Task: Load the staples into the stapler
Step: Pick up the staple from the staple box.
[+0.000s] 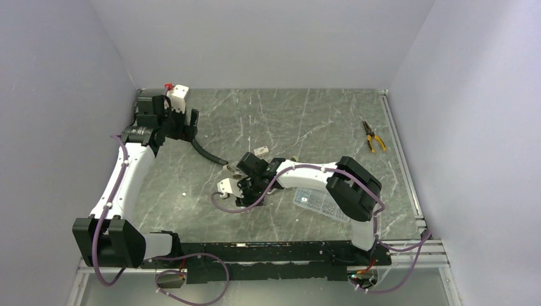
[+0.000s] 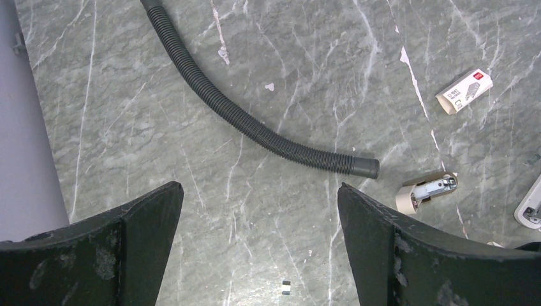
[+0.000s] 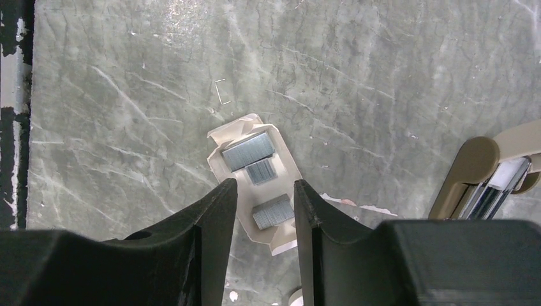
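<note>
The olive-grey stapler (image 1: pixel 234 170) lies open mid-table, its metal channel showing in the left wrist view (image 2: pixel 427 191) and at the right edge of the right wrist view (image 3: pixel 485 185). An opened paper tray (image 3: pixel 281 156) holds three grey staple strips; the nearest strip (image 3: pixel 273 211) lies between my right fingertips. The tray shows white in the top view (image 1: pixel 224 186). My right gripper (image 3: pixel 265 185) is open a narrow gap, low over the tray (image 1: pixel 245 188). My left gripper (image 2: pixel 258 188) is wide open and empty at the back left (image 1: pixel 184 126).
A black corrugated hose (image 1: pixel 207 153) (image 2: pixel 255 121) runs from the left gripper toward the stapler. A small staple box (image 1: pixel 259 152) (image 2: pixel 464 91) lies behind the stapler. A clear compartment box (image 1: pixel 316 203) sits under the right arm. Pliers (image 1: pixel 374 136) lie at far right. A loose staple (image 3: pixel 221 91) lies ahead of the tray.
</note>
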Available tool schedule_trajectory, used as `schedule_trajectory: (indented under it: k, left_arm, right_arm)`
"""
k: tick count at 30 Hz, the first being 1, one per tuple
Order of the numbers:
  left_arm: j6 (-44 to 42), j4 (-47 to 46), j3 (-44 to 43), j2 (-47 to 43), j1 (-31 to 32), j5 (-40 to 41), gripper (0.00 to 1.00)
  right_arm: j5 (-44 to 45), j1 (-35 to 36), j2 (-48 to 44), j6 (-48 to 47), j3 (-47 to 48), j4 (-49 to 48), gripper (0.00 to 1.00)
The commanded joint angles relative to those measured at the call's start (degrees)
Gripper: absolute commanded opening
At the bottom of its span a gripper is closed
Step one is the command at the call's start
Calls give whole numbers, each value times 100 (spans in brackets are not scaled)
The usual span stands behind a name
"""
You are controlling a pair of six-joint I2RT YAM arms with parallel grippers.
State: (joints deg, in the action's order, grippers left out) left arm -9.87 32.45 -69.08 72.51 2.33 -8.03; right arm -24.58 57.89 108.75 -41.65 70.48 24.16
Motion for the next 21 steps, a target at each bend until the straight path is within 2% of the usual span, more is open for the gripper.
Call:
schedule_trajectory:
  k: [1,8,12,21]
  left_arm:
    - [-31,-80,10,-93,-25,30,96]
    - [-29,-81,9,-65,-23,29,96]
    - [-50,-65,1,-74,-24,47,96]
    - [-45,-92,22,-57,-25,58,96]
  right_arm:
    - [-152,-9,-76,-230,275,34,42]
    - [-99,38,-30,-294,343,103,41]
    - [-45,84,-19,-393,345,168,36]
    - [-9,188,-152,-294,342,246,32]
